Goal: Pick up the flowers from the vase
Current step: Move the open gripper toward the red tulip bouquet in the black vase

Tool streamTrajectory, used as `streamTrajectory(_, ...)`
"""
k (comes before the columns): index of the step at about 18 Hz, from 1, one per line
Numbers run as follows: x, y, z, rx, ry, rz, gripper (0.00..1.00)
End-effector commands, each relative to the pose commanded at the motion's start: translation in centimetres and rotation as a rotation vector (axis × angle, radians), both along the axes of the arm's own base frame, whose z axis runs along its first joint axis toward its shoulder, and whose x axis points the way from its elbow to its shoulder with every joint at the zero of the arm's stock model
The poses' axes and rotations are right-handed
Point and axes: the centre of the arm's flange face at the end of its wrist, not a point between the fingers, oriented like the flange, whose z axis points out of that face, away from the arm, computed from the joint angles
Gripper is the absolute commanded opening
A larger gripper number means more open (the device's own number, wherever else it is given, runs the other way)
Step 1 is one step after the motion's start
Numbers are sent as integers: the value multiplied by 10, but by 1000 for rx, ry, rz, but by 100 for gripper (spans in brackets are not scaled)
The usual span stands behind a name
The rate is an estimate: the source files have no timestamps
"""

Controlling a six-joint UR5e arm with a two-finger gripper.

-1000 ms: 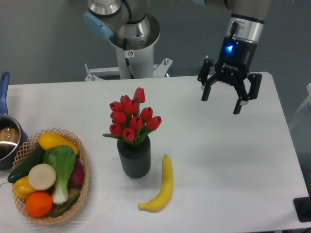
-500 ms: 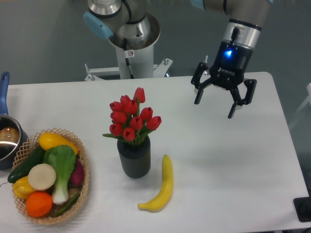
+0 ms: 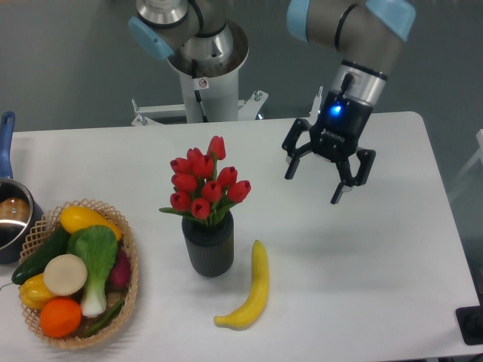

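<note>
Leftward-shifted end effector (image 3: 313, 188), spread, nearing flowers (image 3: 204, 183).

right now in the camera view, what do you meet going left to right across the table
pot → wicker basket of produce → vase holding red tulips → banana → open gripper above the table

Setting: robotics laboratory. Evidence: industrial arm's pedestal base (image 3: 202, 72) bolted behind a plain white table (image 3: 362, 256), upper centre of frame; bare grey floor beyond. Props: wicker basket (image 3: 128, 283) of imitation produce, lower left.
</note>
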Motion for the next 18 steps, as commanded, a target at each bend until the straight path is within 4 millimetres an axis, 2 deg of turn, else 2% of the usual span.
streamTrajectory(2, 6, -1, -11, -6, 17, -37, 100)
streamTrajectory(5, 27, 0, -34, -6, 13, -99, 100)
streamTrajectory(7, 51, 20, -41, 20, -22, -149, 100)
streamTrajectory(11, 86, 18, -48, 131, -159, -125, 100)
streamTrajectory(16, 96, 13, -48, 134, -213, -91, 100)
streamTrajectory(18, 101, 13, -49, 141, -308, -32, 100)
